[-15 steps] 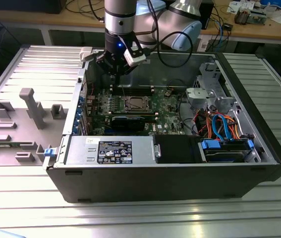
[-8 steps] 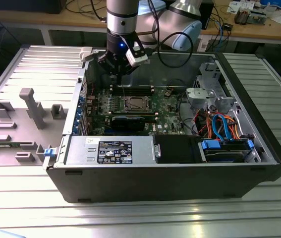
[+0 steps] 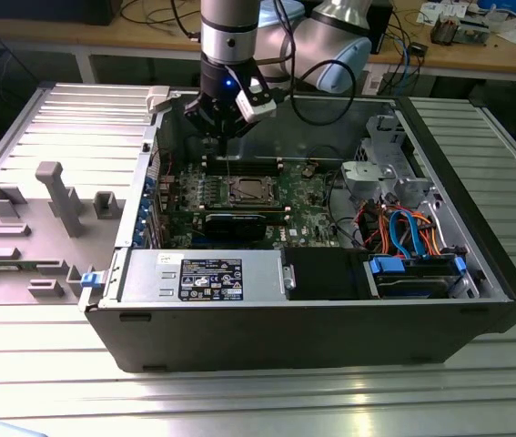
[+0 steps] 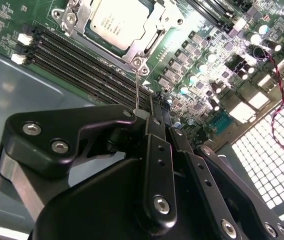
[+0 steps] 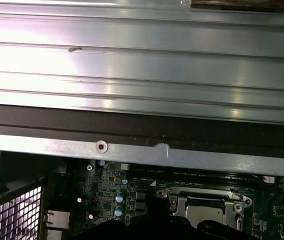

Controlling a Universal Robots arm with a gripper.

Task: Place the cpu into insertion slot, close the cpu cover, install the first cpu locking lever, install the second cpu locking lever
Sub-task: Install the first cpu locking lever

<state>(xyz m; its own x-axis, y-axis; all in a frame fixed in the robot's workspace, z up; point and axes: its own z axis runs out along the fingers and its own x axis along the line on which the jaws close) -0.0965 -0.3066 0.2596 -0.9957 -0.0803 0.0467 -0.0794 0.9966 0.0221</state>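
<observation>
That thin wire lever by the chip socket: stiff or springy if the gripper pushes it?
Probably springy: the lever is a long thin metal rod, so it may flex. Its bare metal could slip off the gripper. The socket and board look fragile.

matt metal cpu [image 4: 115, 21], glossy black tool [image 4: 154, 107]

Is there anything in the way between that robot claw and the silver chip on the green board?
Nothing visible is. In the second wrist view the gripper sits above the long black memory slots, with open space across to the cpu, which already lies in the insertion slot under the cpu cover.
</observation>
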